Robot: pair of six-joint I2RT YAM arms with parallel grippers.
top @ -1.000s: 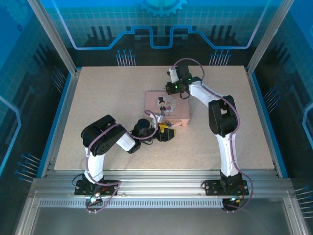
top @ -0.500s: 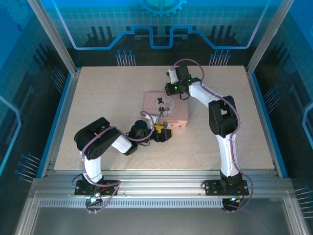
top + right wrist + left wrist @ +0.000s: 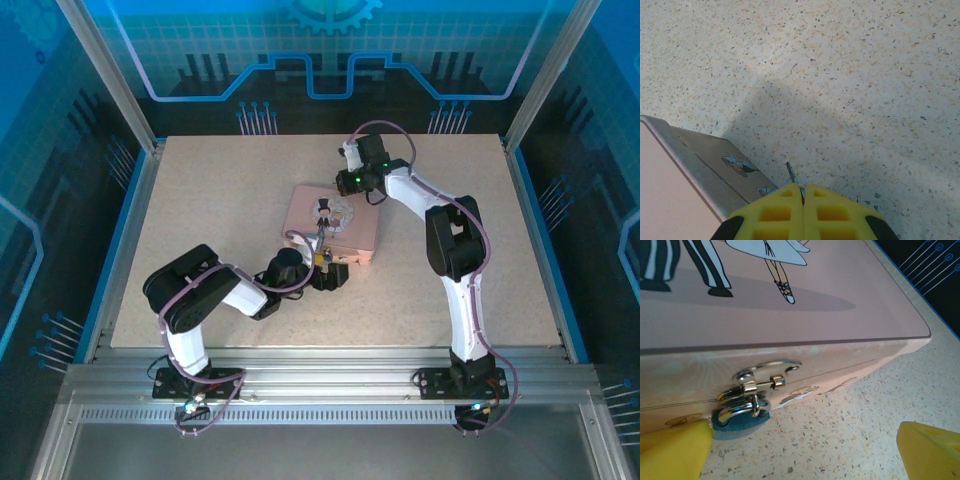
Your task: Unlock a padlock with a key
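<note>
- Your left end effector [image 3: 800,452] sits low at the front wall of the pink rectangular box with a cartoon couple on its lid [image 3: 840,315]. Its yellow fingers [image 3: 670,452] are spread wide and hold nothing. I judge it is parked there to face the lock, not to grip the box.
- The small padlock with a silver shackle and bluish body [image 3: 742,415] hangs from the box's metal front clasp [image 3: 765,372]. Its body is down near the speckled beige bench [image 3: 850,430], just beside one yellow finger; I cannot tell whether they touch. The shackle looks closed through the clasp rings, so I judge the lock is not yet undone.
- Your right end effector [image 3: 802,192] is at the far side of the box, by a back corner, with its fingers pressed together on the thin silvery metal key [image 3: 790,175], whose tip pokes out above the bench. The box lies between key and padlock, so I judge the key has to come round to the front.
- The left wrist view gives you shackle and clasp close up, which are too small to read from overhead; I cannot find the keyhole. The right wrist view gives you the key tip. The overhead view gives the layout: an arm on each side of the box.
</note>
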